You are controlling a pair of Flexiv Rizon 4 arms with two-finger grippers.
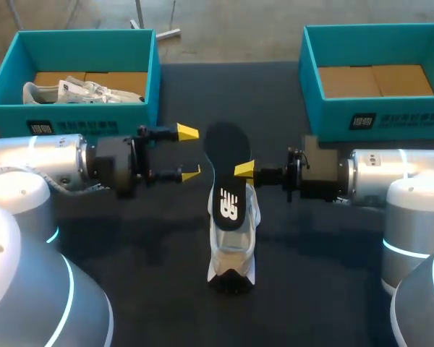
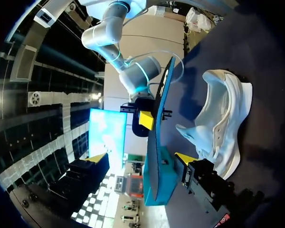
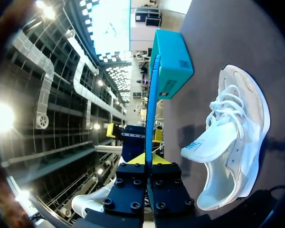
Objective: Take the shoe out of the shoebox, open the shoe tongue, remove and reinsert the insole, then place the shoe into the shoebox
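Observation:
A white shoe (image 1: 232, 249) lies on the dark table in the middle, tongue pulled open (image 3: 232, 137). Above it is the black insole (image 1: 227, 173), blue underneath (image 3: 152, 104), held flat by my right gripper (image 1: 244, 170), which is shut on its side. In the right wrist view that gripper (image 3: 147, 159) pinches the insole's thin edge. My left gripper (image 1: 189, 153) stands open just left of the insole, not touching it. In the left wrist view the insole (image 2: 156, 137) is ahead of my left gripper (image 2: 141, 159), with the shoe (image 2: 223, 123) beside it.
A teal shoebox (image 1: 11, 79) at the back left holds another white shoe (image 1: 83, 90). A second teal shoebox (image 1: 315, 65) at the back right shows only its cardboard floor. Both arms flank the shoe from the sides.

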